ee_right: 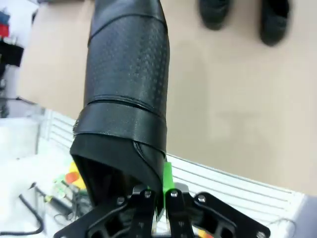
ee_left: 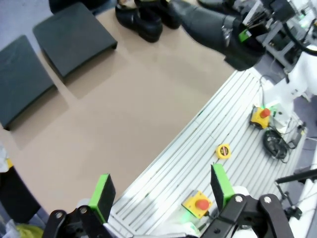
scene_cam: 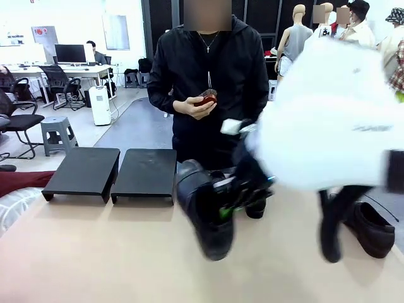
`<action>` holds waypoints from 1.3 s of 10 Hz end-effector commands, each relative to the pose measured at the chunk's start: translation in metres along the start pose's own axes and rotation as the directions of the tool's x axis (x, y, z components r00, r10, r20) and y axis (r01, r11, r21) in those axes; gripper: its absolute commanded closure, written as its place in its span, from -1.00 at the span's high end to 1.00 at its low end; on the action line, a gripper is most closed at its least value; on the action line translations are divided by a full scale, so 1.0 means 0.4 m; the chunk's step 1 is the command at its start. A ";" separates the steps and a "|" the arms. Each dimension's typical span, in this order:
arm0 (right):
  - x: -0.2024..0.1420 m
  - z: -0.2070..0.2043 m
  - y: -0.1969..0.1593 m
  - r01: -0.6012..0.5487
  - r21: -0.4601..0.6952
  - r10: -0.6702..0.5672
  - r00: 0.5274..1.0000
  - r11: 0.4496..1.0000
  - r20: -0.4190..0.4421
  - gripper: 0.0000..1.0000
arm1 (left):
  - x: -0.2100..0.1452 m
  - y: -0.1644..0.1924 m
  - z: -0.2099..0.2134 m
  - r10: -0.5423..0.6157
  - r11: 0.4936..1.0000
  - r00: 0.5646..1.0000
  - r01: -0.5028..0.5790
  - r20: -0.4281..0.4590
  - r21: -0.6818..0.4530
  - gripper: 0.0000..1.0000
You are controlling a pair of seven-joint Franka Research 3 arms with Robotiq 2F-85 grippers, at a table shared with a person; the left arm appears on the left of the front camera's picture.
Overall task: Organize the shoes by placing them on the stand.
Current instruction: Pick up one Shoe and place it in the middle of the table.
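Note:
My right gripper [scene_cam: 243, 189] is shut on the heel rim of a black shoe [scene_cam: 205, 218] and holds it above the middle of the table, toe away from me. In the right wrist view that shoe [ee_right: 129, 74] hangs from my right gripper [ee_right: 161, 191], with two more shoes [ee_right: 215, 12] on the table beyond. Another shoe [scene_cam: 371, 228] lies at the right. Two black stands [scene_cam: 82, 170] [scene_cam: 146, 172] sit side by side at the far left with bare tops. My left gripper [ee_left: 162, 191] is open over the table's near edge, far from the held shoe [ee_left: 213, 32] and the stands [ee_left: 74, 37].
A person in black [scene_cam: 211, 69] stands at the far side, holding a small reddish object [scene_cam: 207, 98]. Beyond the table's near edge lie a ribbed metal base [ee_left: 198, 148], emergency-stop boxes [ee_left: 198, 203] and a yellow tape measure [ee_left: 223, 150]. Bare tabletop [scene_cam: 95, 252] spreads in front of the stands.

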State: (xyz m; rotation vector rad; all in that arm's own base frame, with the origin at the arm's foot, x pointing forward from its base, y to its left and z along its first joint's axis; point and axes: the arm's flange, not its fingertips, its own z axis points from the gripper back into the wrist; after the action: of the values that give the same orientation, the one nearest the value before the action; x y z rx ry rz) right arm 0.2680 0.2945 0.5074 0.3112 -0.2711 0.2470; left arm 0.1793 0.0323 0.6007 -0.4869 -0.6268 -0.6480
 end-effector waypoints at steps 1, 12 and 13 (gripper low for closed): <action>0.064 -0.139 0.071 0.079 0.043 -0.078 0.997 0.996 -0.030 -1.00 | 0.003 0.002 0.003 0.001 1.000 1.000 -0.001 0.007 -0.010 1.00; 0.062 -0.376 0.108 0.227 0.104 -0.214 0.969 0.968 -0.123 1.00 | 0.003 0.002 0.003 0.001 1.000 1.000 -0.001 0.007 -0.010 1.00; 0.081 -0.252 0.060 0.225 0.171 -0.207 0.971 0.959 -0.118 1.00 | 0.003 0.002 0.003 0.001 1.000 1.000 -0.001 0.007 -0.010 1.00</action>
State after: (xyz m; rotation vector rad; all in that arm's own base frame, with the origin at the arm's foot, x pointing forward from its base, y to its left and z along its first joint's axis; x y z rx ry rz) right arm 0.3214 0.4027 0.3908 0.4268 -0.1165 0.0384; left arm 0.1793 0.0324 0.6006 -0.4873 -0.6267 -0.6478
